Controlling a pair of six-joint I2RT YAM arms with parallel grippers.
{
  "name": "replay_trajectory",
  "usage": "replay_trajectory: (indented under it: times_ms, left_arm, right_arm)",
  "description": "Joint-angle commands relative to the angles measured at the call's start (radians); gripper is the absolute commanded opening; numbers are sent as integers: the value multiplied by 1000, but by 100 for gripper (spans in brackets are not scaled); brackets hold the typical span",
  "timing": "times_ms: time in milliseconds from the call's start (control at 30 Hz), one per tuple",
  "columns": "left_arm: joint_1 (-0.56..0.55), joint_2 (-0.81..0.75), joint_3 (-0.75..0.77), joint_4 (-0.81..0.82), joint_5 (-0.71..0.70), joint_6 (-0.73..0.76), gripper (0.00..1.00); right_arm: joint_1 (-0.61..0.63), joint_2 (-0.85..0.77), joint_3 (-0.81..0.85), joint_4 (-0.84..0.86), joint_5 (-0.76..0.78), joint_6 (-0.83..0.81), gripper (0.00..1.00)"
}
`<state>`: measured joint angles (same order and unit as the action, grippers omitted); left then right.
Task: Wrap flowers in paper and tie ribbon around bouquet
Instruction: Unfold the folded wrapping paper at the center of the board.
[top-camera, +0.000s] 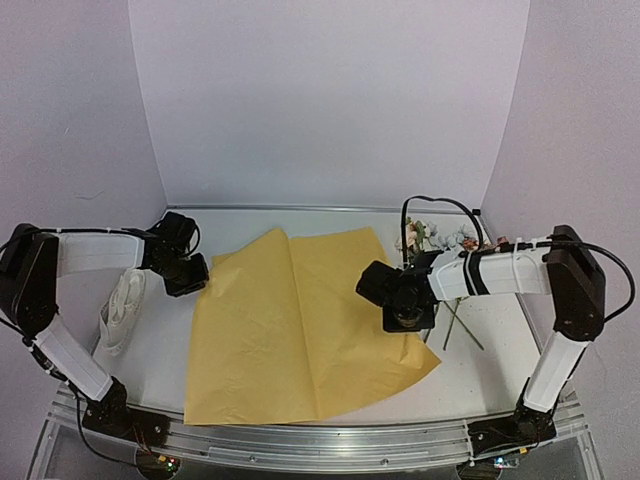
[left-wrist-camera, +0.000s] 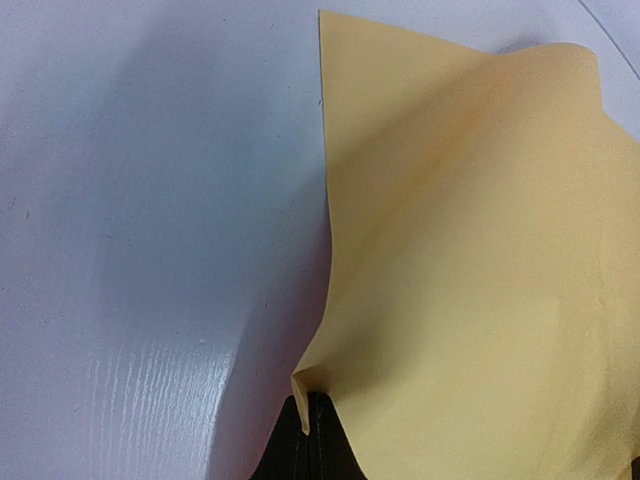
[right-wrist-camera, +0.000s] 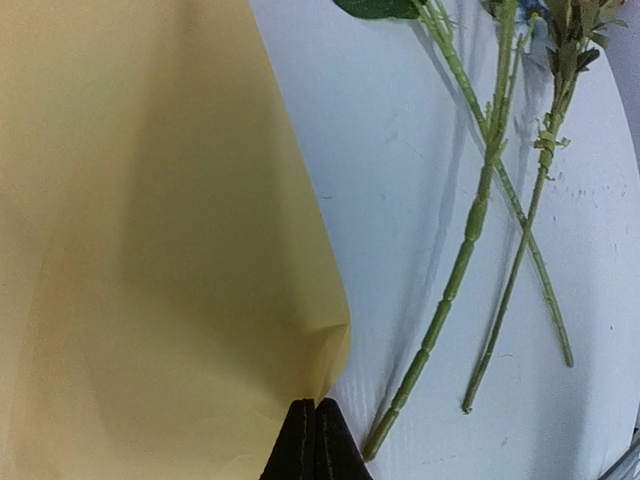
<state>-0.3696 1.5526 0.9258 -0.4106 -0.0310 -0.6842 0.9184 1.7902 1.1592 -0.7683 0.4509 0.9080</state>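
Note:
The paper (top-camera: 300, 320) lies spread on the table, yellow face up, with a fold line down its middle. My left gripper (top-camera: 198, 276) is shut on the sheet's left edge near the far corner; the left wrist view shows the pinched edge (left-wrist-camera: 300, 385) curling up between the jaws of the left gripper (left-wrist-camera: 312, 405). My right gripper (top-camera: 408, 320) is shut on the paper's right edge (right-wrist-camera: 330, 370), its tips (right-wrist-camera: 318, 408) pressed together. The flowers (top-camera: 440, 238) lie at the back right, their thin green stems (right-wrist-camera: 470, 230) running just right of the paper. The ribbon (top-camera: 122, 305) lies bunched at the left.
White walls enclose the table on three sides. A metal rail (top-camera: 320, 440) runs along the near edge between the arm bases. A black cable (top-camera: 430, 205) loops above the right wrist, close to the flower heads.

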Motion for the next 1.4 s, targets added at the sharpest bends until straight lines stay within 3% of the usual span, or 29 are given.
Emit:
replay_trajectory:
  times_ms: [0,300,500,767,867,1033,1367]
  left_arm:
    - [12,52,110,23,-24,9,0]
    - [11,30,354,-85,8,102,0]
    - [12,11,304,-108,28,105,0]
    - [51,211,247,-41,51,86,0]
    - [64,302,278,-25,108,86,0]
    - [74,382,336,-43,87,91,0]
    - [85,348,372,-75,110,117,0]
  right_arm:
    - [-7,-117,-52,-37,98,53,0]
    - [-8,-202,17,-49,127,-31,0]
    - [-7,-190,17,-55,93,-13,0]
    - [-8,-17,58,-56,7,51,0]
    - [-9,19,72,-47,-25,68,0]
    - [-9,47,93,-40,-62,70,0]
    - [-9,11,38,-11,-67,67,0]
